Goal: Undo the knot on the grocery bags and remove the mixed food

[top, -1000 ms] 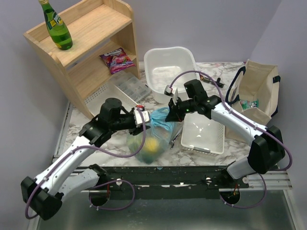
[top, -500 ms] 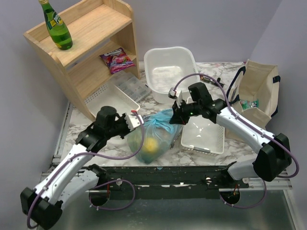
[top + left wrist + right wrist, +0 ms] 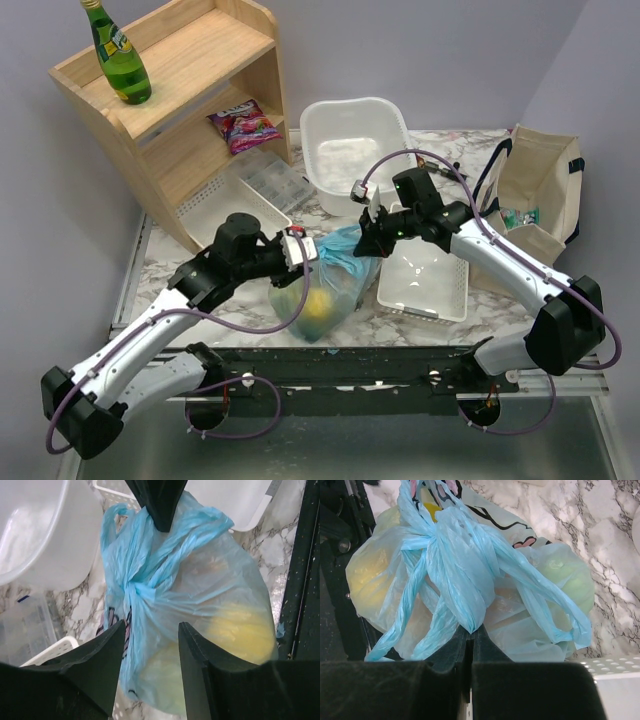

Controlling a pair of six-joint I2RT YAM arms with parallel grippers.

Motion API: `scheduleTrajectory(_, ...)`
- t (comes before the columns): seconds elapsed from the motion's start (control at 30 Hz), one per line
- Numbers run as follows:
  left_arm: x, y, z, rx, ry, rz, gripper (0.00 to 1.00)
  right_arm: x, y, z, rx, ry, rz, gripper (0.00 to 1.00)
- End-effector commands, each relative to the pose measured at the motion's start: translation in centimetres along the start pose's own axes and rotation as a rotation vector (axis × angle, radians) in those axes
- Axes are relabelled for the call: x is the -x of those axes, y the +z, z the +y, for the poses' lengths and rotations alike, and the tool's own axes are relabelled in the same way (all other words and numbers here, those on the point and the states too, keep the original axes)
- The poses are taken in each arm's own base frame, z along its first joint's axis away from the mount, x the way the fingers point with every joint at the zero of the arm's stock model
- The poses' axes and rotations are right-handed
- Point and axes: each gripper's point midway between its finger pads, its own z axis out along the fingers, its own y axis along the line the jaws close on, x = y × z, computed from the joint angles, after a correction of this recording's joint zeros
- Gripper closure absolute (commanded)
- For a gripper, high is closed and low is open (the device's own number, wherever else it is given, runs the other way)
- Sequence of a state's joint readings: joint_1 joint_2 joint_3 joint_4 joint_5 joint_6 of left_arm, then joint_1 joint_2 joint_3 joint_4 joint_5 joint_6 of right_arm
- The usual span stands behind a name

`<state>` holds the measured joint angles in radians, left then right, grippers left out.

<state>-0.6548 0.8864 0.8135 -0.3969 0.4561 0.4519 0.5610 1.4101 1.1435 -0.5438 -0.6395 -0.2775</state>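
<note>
From above, the grocery bag sits near the middle of the desk's near edge, just left of a shallow white tray and in front of a deep white tub. A yellow round piece of the mixed food shows through the thin plastic. The left pincer is at the bag's upper left side. The right pincer is at the bunched blue top on the right.

In the left wrist view, the left pincer stands open, and the bag's side shows in the gap between its two dark fingers (contact cannot be judged). The knot is tight and just above that gap. The dark tip of the right pincer pinches the plastic at the top.

In the right wrist view, the right pincer is closed on a fold of blue plastic that runs up to the knot. Loose handle strands hang down on either side. Pale yellow and green food swell the bag behind it.
</note>
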Motion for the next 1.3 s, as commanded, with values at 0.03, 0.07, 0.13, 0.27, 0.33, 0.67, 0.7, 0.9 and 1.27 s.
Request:
scheduleTrajectory(0.03,-1.5,3.4,2.4,0.099,-0.098,0.076,0.5,1.5,-0.1,0.4,0.028,-0.018,-0.048,0.99)
scheduleTrajectory(0.07,-2.2,3.9,2.4,0.097,-0.109,0.104,0.49,1.6,-0.2,0.4,0.024,-0.017,-0.053,0.99)
scheduleTrajectory(0.13,-3.9,4.7,2.2,0.09,-0.131,0.171,0.5,1.7,-0.2,0.2,0.013,-0.016,-0.061,0.99)
scheduleTrajectory(0.27,-5.3,3.5,1.8,0.096,-0.112,0.215,1.0,0.8,-0.4,-0.6,-0.045,0.002,-0.033,0.99)
scheduleTrajectory(0.33,-4.9,1.5,1.5,0.082,-0.082,0.148,1.0,-0.1,-0.9,-1.1,-0.069,-0.004,-0.003,0.99)
scheduleTrajectory(0.67,-4.7,-3.7,0.0,0.029,0.153,-0.05,1.0,0.8,-1.8,-3.0,-0.046,0.039,-0.037,0.76)
scheduleTrajectory(0.7,-4.1,-3.4,0.0,0.018,0.147,-0.059,1.0,2.1,-1.9,-2.4,-0.02,0.029,-0.057,0.56)
scheduleTrajectory(0.9,-2.4,-2.1,0.9,-0.008,0.189,-0.071,1.0,6.5,-0.7,1.0,-0.022,-0.163,-0.123,0.18)
scheduleTrajectory(1.27,-2.7,-2.0,-0.6,-0.035,0.32,-0.061,1.0,8.9,3.8,0.3,-0.09,-0.26,-0.135,0.35)
